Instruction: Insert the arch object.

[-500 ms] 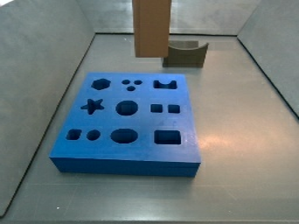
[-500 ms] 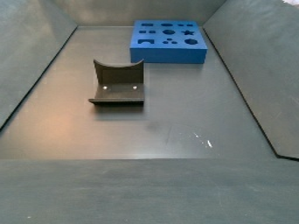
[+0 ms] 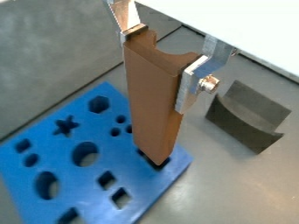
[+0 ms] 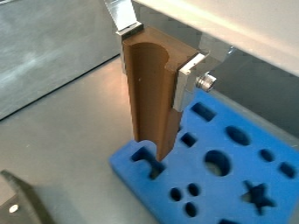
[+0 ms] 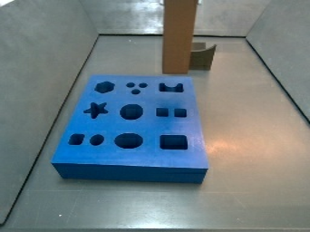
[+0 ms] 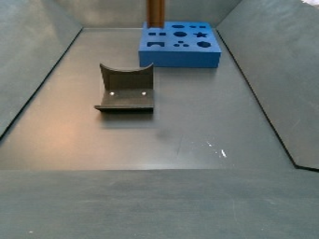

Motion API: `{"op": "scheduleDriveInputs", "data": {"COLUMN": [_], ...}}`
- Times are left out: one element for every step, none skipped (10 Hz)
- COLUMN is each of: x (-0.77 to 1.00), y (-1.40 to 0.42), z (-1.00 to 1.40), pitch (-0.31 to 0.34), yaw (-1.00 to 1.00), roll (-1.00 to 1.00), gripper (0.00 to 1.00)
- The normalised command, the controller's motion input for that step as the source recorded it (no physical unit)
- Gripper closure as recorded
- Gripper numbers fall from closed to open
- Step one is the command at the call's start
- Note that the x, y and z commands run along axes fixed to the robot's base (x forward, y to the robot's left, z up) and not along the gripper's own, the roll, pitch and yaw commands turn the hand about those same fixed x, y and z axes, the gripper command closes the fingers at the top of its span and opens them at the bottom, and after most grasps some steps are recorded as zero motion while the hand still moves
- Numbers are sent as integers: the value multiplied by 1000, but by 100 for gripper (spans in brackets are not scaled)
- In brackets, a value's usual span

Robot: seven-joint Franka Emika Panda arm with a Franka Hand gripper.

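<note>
My gripper is shut on the arch object, a tall brown wooden block with a curved notch in its top end; it holds it upright by the top. Both wrist views show the grip. The block's lower end hangs close over the far edge of the blue board, by the arch-shaped hole. In both side views only the block shows; the gripper is above the frame. I cannot tell whether the lower end touches the board.
A short dark grey block with a curved scoop stands on the floor behind the board and apart from it. Grey walls enclose the floor on all sides. The board has several other shaped holes.
The arch object has moved sideways and lower, from out of the second side view to over the board's far edge by the arch hole. It remains held.
</note>
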Motion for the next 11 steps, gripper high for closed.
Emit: {"op": "scheduleDriveInputs", "data": {"x": [57, -49, 0, 0, -23, -26, -17, 0, 0, -114, -183], "y": [157, 0, -100, -186, -206, -171, -174, -166, -97, 0, 3], "z": [-463, -503, -480, -360, -249, -183, -160, -171, -274, -326, -323], "pitch": [0, 0, 6, 6, 0, 0, 0, 0, 0, 0, 0], "yaw": [217, 37, 0, -80, -214, -309, -317, -306, -251, -134, -43], "roll": [400, 423, 276, 130, 3, 0, -4, -3, 0, 0, 0], "gripper": [100, 100, 100, 100, 100, 100, 100, 100, 100, 100, 100]}}
